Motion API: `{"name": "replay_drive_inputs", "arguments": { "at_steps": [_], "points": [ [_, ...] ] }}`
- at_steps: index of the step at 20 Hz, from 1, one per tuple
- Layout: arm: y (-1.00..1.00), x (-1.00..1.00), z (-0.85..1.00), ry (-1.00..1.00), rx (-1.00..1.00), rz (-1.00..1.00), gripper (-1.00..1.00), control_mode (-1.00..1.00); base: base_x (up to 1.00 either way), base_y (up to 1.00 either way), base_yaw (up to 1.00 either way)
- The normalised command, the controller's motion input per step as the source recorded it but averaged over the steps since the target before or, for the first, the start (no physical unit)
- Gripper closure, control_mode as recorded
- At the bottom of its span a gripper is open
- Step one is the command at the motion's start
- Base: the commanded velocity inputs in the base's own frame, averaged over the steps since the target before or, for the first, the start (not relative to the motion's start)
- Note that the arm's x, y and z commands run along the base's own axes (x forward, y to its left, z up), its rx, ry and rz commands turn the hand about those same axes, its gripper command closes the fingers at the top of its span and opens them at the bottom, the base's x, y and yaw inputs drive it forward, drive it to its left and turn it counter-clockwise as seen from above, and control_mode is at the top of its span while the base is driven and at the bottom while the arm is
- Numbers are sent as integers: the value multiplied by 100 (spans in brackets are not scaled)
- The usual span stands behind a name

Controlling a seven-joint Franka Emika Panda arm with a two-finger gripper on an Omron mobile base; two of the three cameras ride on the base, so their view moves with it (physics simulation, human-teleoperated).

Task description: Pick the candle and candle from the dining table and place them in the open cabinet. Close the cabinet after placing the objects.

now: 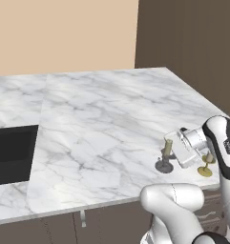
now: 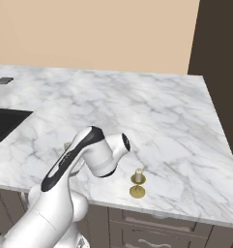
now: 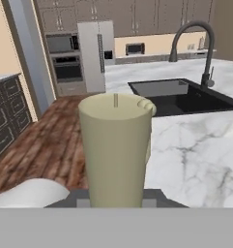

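An olive-beige candle (image 1: 168,147) stands upright on its round dark grey dish base (image 1: 164,166) near the front right edge of the white marble dining table (image 1: 102,124). My gripper (image 1: 172,148) reaches in from the right and is shut on the candle's stem. In the hand view this candle (image 3: 115,150) rises close up between my fingertips (image 3: 79,202), its wick showing on top. A paler cream candle (image 1: 208,158) on a small gold foot stands just to the right, partly behind my arm. In the right base view it (image 2: 138,175) sits at the table's front edge.
A dark sink basin (image 1: 11,152) is set into the marble at the left, with a curved faucet (image 3: 195,38) beside it. A dark brown wall panel (image 1: 193,43) rises behind the table's far right. Drawers (image 2: 152,232) sit below the front edge.
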Motion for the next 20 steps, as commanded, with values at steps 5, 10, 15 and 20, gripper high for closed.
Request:
{"name": "replay_drive_inputs", "arguments": {
  "at_steps": [5, 10, 15, 20],
  "points": [
    [0, 0, 0, -2, 0, 0, 100, -100, 0, 0, 0],
    [0, 0, 0, 0, 0, 0, 100, -100, 0, 0, 0],
    [0, 0, 0, 0, 0, 0, 100, 100, 0, 0, 0],
    [0, 0, 0, 0, 0, 0, 100, 100, 0, 0, 0]
  ]
}}
